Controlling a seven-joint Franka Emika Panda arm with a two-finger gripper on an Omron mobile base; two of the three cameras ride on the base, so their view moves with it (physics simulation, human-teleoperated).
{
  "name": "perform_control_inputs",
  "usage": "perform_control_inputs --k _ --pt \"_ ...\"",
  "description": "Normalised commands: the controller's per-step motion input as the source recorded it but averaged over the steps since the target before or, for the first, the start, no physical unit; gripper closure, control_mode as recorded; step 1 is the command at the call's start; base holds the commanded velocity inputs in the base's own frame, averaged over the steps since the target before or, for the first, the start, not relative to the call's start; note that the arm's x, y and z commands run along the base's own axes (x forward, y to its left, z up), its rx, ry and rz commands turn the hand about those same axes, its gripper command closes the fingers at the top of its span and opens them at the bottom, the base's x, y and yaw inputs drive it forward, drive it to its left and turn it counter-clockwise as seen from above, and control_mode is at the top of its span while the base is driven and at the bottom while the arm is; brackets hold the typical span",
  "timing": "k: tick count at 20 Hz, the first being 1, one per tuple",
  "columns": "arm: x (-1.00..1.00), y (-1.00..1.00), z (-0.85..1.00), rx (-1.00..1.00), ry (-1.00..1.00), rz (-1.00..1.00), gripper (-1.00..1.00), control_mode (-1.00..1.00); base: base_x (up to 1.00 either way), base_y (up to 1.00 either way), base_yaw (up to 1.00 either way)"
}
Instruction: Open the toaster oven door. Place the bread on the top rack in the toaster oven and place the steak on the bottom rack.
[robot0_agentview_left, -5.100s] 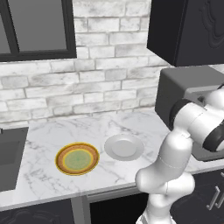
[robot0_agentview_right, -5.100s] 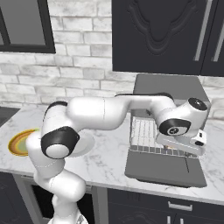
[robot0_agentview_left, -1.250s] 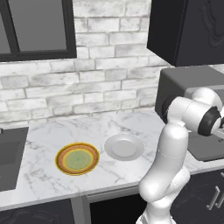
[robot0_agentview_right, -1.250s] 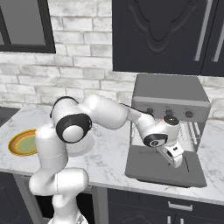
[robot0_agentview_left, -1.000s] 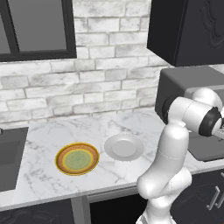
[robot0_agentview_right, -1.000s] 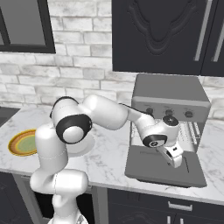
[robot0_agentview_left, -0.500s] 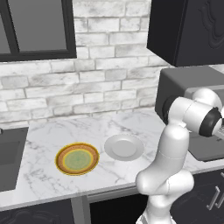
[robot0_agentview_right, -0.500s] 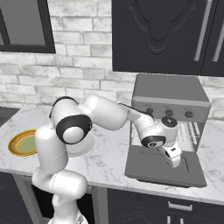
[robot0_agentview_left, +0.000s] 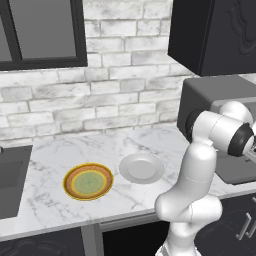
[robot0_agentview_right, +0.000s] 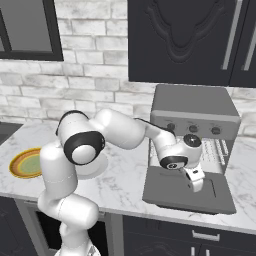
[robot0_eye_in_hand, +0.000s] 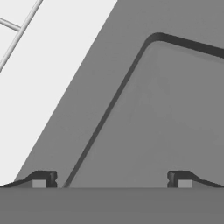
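Toaster oven door seen folded down flat, lower right of right base view, in front of toaster oven. Gripper held just above door, fingers spread wide, nothing gripped. Hand view adds recessed window outline. Plates shown lower left of left base view. Gripper shifted only slightly since a second ago.

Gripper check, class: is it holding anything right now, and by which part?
Nothing is held. The gripper is open, empty, above the lowered toaster oven door.
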Motion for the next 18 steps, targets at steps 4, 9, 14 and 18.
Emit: perform_control_inputs --k 4,9,14,18 --pt "0.44 0.34 0.05 0.02 0.0 -0.06 -1.0 -1.0 0.0 0.0 0.0" --pt "0.48 0.31 0.1 0.04 0.0 -0.07 -1.0 -1.0 0.0 0.0 0.0" --pt "0.49 0.36 0.1 0.1 0.0 -0.1 -1.0 -1.0 0.0 0.0 0.0" --pt "0.52 0.4 0.18 0.12 0.0 -0.1 -1.0 -1.0 0.0 0.0 0.0"
